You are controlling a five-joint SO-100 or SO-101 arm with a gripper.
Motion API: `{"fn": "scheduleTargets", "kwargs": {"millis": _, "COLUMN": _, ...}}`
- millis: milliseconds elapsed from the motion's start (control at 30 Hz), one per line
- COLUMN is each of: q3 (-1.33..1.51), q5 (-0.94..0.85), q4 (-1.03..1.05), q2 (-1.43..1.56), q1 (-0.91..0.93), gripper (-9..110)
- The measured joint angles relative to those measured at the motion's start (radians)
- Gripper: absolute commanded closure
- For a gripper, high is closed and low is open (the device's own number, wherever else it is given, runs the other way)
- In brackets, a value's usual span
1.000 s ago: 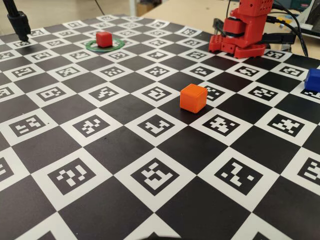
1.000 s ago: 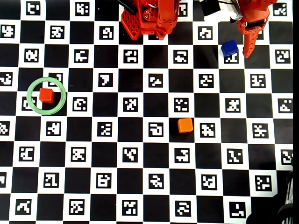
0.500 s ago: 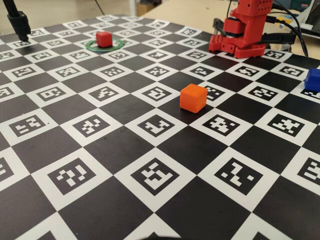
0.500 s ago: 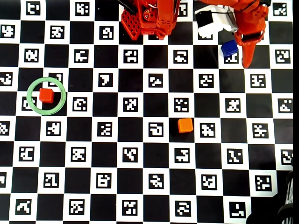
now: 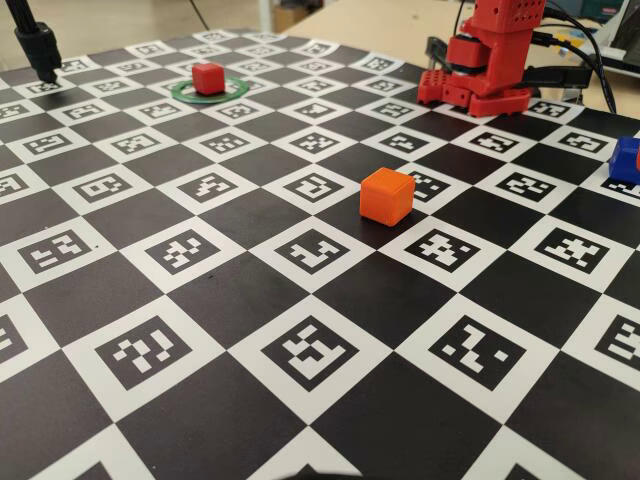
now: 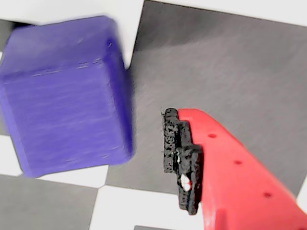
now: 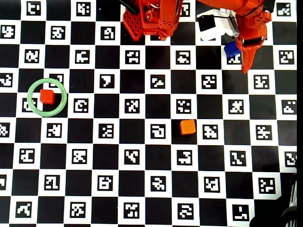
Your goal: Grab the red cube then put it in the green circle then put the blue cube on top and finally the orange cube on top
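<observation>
The red cube sits inside the green circle at the left. The orange cube stands alone mid-board. The blue cube rests on the board at the upper right of the overhead view, partly under the arm. My gripper is low over it and open. In the wrist view one red finger with a black pad stands just right of the blue cube with a small gap. The other finger is out of view.
The red arm base stands at the board's far edge. A black stand rises at the far left corner. A white part of the arm lies left of the blue cube. The checkered marker board carries all the cubes.
The arm has swung left and down over the blue cube, now covering part of it in the overhead view. The cubes and the ring have not moved.
</observation>
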Motion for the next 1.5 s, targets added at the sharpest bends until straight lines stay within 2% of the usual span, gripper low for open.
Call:
{"fn": "scheduleTargets", "kwargs": {"millis": 500, "q3": 0.043, "q5": -0.005, "q4": -0.026, "q2": -0.014, "q1": -0.002, "gripper": 47}}
{"fn": "scheduleTargets", "kwargs": {"millis": 900, "q3": 0.081, "q5": -0.11, "q4": -0.069, "q2": -0.014, "q1": 0.003, "gripper": 47}}
{"fn": "scheduleTargets", "kwargs": {"millis": 1233, "q3": 0.101, "q5": -0.268, "q4": -0.075, "q2": -0.014, "q1": 0.029, "gripper": 47}}
{"fn": "scheduleTargets", "kwargs": {"millis": 1500, "q3": 0.103, "q5": -0.29, "q4": -0.075, "q2": -0.014, "q1": 0.029, "gripper": 47}}
